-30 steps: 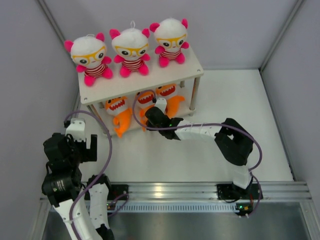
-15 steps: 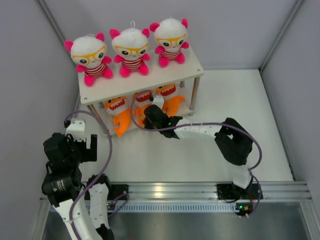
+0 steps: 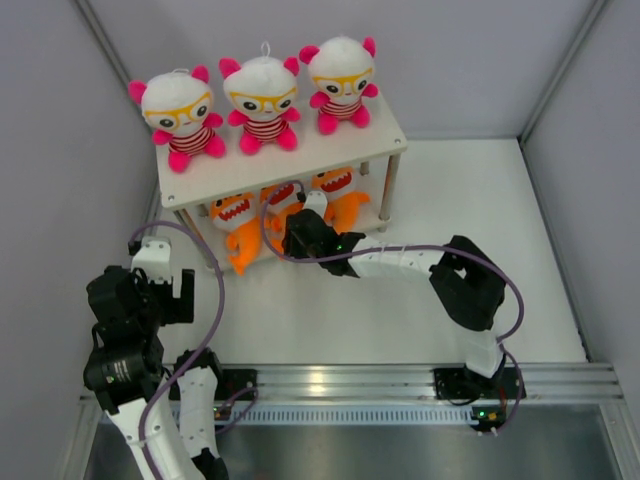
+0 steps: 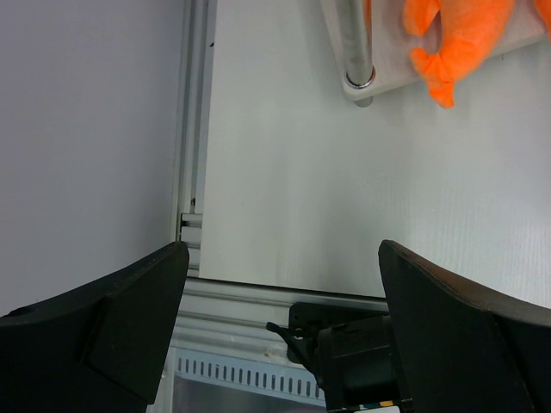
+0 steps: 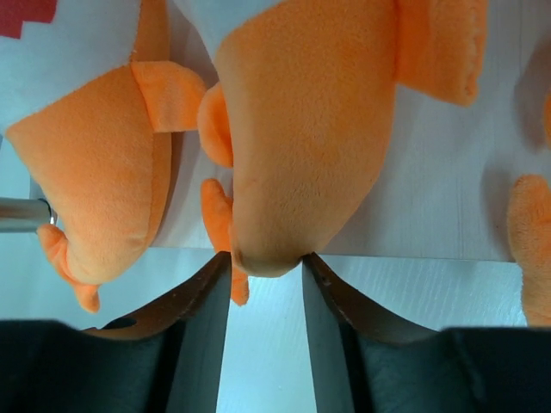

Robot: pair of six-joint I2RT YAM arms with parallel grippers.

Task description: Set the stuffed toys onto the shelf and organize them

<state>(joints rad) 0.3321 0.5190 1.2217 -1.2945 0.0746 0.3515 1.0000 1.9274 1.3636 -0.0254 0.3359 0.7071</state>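
Observation:
Three white bears with pink ears (image 3: 178, 115) (image 3: 262, 100) (image 3: 343, 80) sit in a row on top of the white shelf (image 3: 300, 165). Three orange sharks lie on the lower tier: left (image 3: 235, 228), middle (image 3: 276, 205), right (image 3: 340, 195). My right gripper (image 3: 293, 224) reaches to the lower tier's front edge. In the right wrist view it (image 5: 265, 258) is opening around the tail end of the middle shark (image 5: 301, 129), with the left shark (image 5: 95, 172) beside it. My left gripper (image 3: 168, 290) is open and empty, drawn back at the left (image 4: 282, 249).
Grey walls close in the white table on the left, back and right. The shelf's silver front leg (image 4: 353, 43) and a shark tail (image 4: 456, 34) show in the left wrist view. An aluminium rail (image 3: 400, 380) runs along the near edge by the arm bases.
My right gripper has moved a little left and towards the shelf, taking the middle shark with it, closer to the left shark. The left arm has not moved.

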